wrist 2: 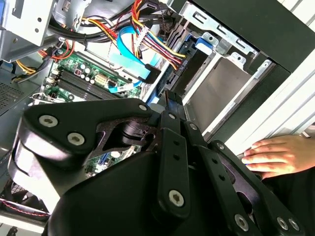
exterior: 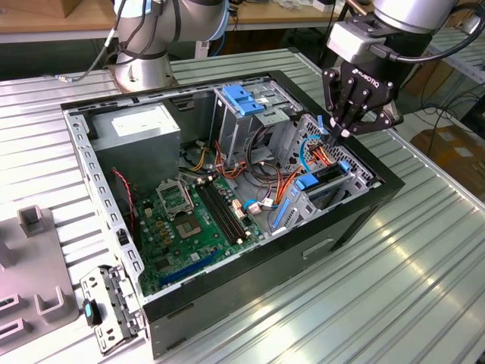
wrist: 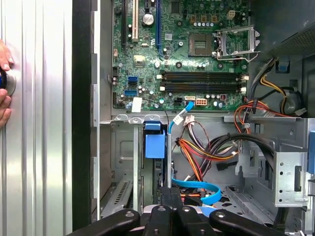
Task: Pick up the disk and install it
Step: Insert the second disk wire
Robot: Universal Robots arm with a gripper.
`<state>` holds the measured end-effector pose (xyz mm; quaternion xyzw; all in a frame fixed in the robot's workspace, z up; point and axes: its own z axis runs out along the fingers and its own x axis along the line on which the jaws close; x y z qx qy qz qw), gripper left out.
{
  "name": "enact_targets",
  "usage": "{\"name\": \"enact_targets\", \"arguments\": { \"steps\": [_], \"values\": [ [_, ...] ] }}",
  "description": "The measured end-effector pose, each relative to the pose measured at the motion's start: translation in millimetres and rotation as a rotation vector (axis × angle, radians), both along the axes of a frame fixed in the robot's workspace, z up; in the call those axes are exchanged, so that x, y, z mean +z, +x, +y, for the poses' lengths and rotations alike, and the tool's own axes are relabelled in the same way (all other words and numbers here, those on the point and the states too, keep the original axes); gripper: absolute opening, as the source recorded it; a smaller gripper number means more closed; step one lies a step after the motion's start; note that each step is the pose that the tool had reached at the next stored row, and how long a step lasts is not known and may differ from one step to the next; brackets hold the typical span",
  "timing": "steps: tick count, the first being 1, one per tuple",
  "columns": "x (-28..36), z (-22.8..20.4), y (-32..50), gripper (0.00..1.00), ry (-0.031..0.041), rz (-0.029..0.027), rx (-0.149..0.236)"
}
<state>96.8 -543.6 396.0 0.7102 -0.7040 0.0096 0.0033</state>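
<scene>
The disk [exterior: 327, 176] stands on edge in the drive bay at the open computer case's [exterior: 356, 208] corner, on the exterior view's right. It looks dark, with blue rails [exterior: 307, 182] at its ends. In the first wrist view its blue rail tab [wrist: 155, 140] sits in the bay slot just ahead of the fingertips. My gripper [exterior: 337, 135] hangs directly above the disk with its two black fingers pressed together and nothing between them. The shut fingertips also show in both wrist views: gripper [wrist 2: 170, 98], gripper [wrist: 170, 192]. Whether they touch the disk's edge I cannot tell.
A blue flat cable [wrist: 197, 187] and bundled coloured wires [exterior: 265, 182] lie close beside the bay. The motherboard [exterior: 189, 220], grey power-supply box [exterior: 140, 129] and blue-topped drive cage [exterior: 241, 98] fill the case. A person's hand [wrist 2: 270, 155] rests on the table outside the case. A loose bracket [exterior: 110, 307] lies near the front.
</scene>
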Motion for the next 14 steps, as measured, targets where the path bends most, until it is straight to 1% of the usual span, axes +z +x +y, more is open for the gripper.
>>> {"name": "enact_targets", "arguments": {
  "steps": [3, 5, 6, 7, 8, 10, 11, 13, 14],
  "values": [
    [0.0, 0.1, 0.0, 0.11, 0.0000, 0.0001, 0.000],
    [0.1, 0.8, 0.0, 0.11, -0.0015, 0.0001, 0.000],
    [0.1, 1.4, 0.0, 0.11, -0.0021, 0.0001, 0.000],
    [0.0, 3.8, 0.0, 0.11, -0.0036, 0.0001, 0.000],
    [0.0, 6.3, 0.0, 0.11, -0.0061, 0.0001, 0.000],
    [0.1, 9.7, 0.0, 0.11, -0.0110, 0.0001, 0.000],
    [-0.1, 11.6, 0.0, 0.11, -0.0155, 0.0001, 0.000],
    [-0.2, 13.0, 0.0, 0.11, -0.0224, 0.0001, 0.000],
    [-0.7, 13.7, 0.0, 0.11, -0.0289, 0.0000, 0.000]
  ]
}}
